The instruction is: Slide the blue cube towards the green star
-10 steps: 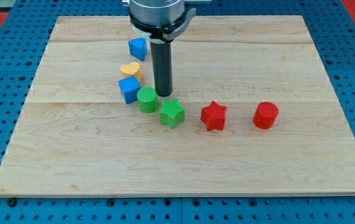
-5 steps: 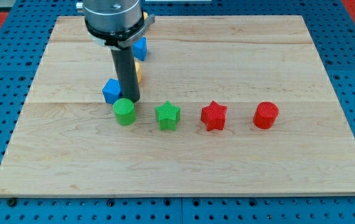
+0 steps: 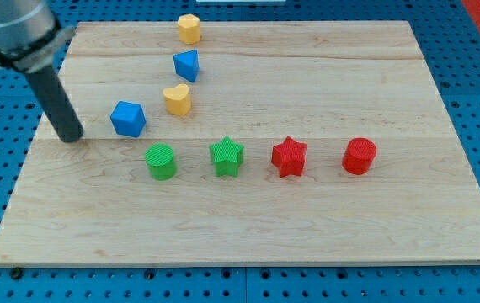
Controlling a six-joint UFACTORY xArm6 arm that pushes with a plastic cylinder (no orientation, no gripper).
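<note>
The blue cube (image 3: 128, 118) lies left of the board's middle. The green star (image 3: 226, 157) lies to its lower right, with a green cylinder (image 3: 161, 162) between them, just below the cube. My tip (image 3: 72, 138) rests on the board to the left of the blue cube, a short gap away, not touching it. The dark rod rises from the tip toward the view's top left.
A yellow heart (image 3: 177, 99) sits right of the blue cube. A second blue block (image 3: 186, 65) and a yellow block (image 3: 189, 28) lie above it. A red star (image 3: 289, 156) and a red cylinder (image 3: 359, 156) lie right of the green star. The wooden board (image 3: 349, 227) sits on a blue pegboard.
My tip has swept left, from between the blocks to the left of the blue cube. The blue cube and green cylinder have shifted left. The yellow block at the top has come into sight.
</note>
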